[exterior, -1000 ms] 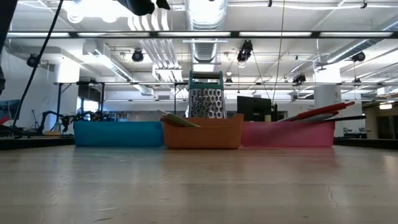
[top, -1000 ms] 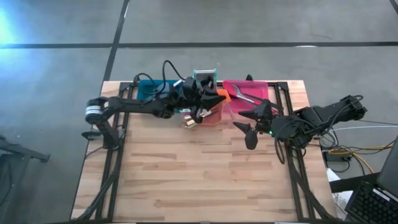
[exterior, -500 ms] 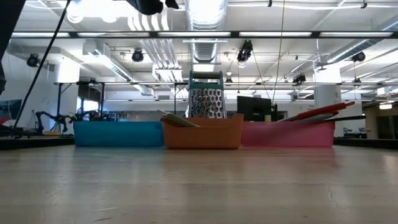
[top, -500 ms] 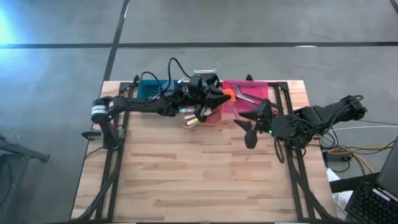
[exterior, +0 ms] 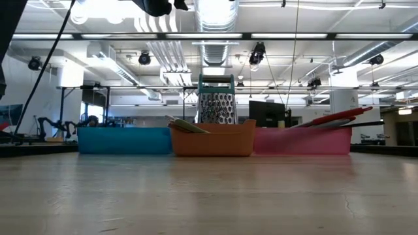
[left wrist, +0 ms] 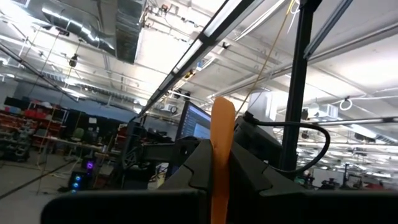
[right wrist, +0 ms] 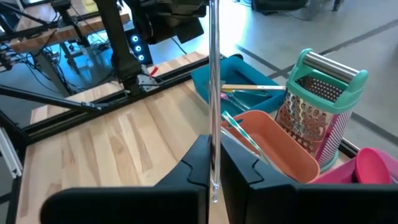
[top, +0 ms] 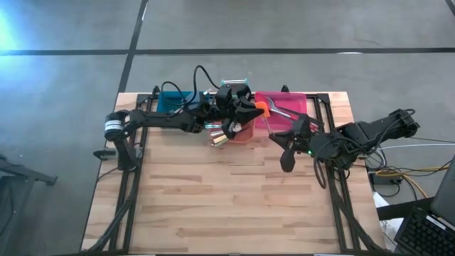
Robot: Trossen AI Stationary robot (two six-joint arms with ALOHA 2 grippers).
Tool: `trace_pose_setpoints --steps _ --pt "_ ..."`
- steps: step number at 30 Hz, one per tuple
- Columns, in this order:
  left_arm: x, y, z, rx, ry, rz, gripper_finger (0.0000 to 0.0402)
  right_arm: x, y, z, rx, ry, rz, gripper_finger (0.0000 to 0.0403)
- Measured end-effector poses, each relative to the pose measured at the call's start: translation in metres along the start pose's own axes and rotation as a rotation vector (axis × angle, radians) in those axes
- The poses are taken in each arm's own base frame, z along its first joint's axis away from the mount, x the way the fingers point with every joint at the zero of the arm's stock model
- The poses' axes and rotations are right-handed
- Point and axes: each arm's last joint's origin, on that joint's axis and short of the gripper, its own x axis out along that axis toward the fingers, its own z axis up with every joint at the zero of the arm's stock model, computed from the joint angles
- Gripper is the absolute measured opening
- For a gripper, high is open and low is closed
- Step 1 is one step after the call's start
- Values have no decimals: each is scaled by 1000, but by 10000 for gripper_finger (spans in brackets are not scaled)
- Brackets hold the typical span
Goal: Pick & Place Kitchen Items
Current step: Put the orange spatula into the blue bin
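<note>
My left gripper (top: 250,109) hangs over the orange bin (top: 240,131) at the table's far side, shut on an orange-headed spatula (left wrist: 222,124). My right gripper (top: 286,136) is at the pink bin's (top: 281,98) near edge, shut on the same spatula's slim shiny metal shaft (right wrist: 212,74). The blue bin (exterior: 124,140), orange bin (exterior: 212,138) and pink bin (exterior: 302,140) stand side by side. Slim utensils lie in the blue bin (right wrist: 249,88) and orange bin (right wrist: 239,134). Red utensils (exterior: 336,117) stick out over the pink bin's rim. My left gripper pinches the flat orange head of the spatula between its two fingers. The head runs on past the fingertips, clear of the bins. My right gripper pinches the thin metal shaft (right wrist: 213,146) between its two fingers. The shaft runs straight on past the fingertips to the orange head.
A teal-rimmed metal grater (exterior: 216,99) stands upright behind the orange bin. A black frame (top: 328,121) borders the table. The near half of the wooden tabletop (top: 227,206) is bare wood.
My right gripper has shut on the spatula's slim metal shaft, staying by the pink bin's near edge. My left gripper has shifted slightly toward the table's right with the orange-headed spatula, still shut.
</note>
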Motion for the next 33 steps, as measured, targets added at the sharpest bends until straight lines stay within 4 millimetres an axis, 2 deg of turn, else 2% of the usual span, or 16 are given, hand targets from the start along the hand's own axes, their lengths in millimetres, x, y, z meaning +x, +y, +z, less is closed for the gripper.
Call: trace_pose_setpoints --steps 3,10,16,21,24,28,33 --pt "0 0 0 -41 0 1 37 0 0 0 2 -1 0 11" --pt "0 1 -4 -108 58 -15 144 -1 0 1 3 -10 -12 9" --pt "-2 5 -18 -185 254 -43 196 -9 -1 16 -6 -49 1 9" --pt "-11 12 -31 -282 458 -116 210 -21 -5 27 -51 -21 15 8" --pt "-22 18 -41 -405 632 -137 207 -29 -11 29 -63 56 16 8" --pt "-46 24 -54 -562 880 -81 200 -38 -19 26 -52 180 12 8" --pt "-90 20 -49 -558 1197 92 192 -43 -25 17 -55 334 27 8"
